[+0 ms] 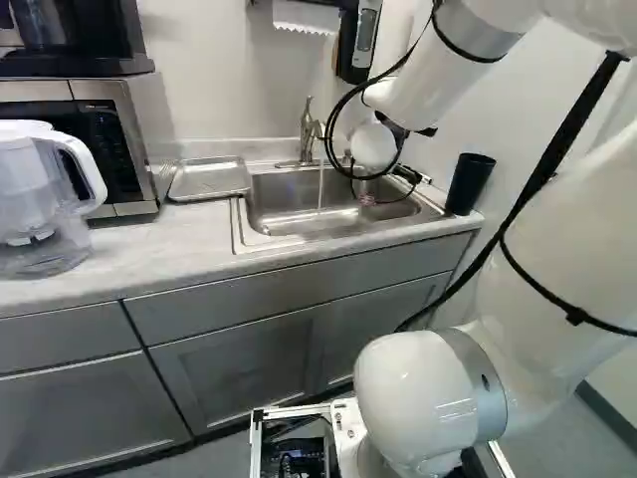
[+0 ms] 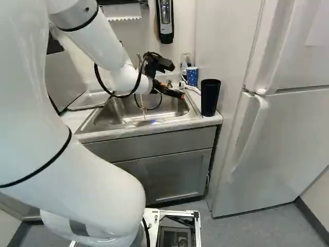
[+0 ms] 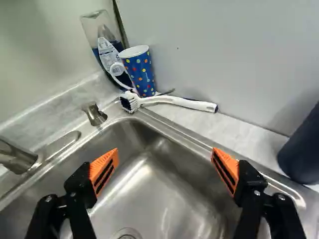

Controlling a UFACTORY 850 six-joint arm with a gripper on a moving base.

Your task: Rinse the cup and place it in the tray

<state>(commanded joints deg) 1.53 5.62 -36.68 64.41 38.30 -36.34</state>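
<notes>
Cup [image 3: 140, 74] (dotted, seemingly handled) stands beyond the claw [image 2: 180, 94].

A white robot arm [image 1: 438, 75] reaches over a steel sink [image 1: 289, 227] in a pale bench [image 1: 149, 254], where water [image 1: 320, 189] runs from the faucet [image 1: 307, 129]. A metal tray [image 1: 211, 179] lies between the sink and a microwave [image 1: 124, 129].

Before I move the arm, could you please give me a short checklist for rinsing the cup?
1. Gripper open and ready to grasp: ok.
2. Cup in the grip: not ok, nothing is between the fingers.
3. Which cup is meant: cannot tell, there is a dotted cup and a black cup.
4. Space around the dotted cup: not ok, a brush and a bottle crowd it.
5. Water running into the sink: ok.
6. Tray bare beside the sink: ok.
</notes>
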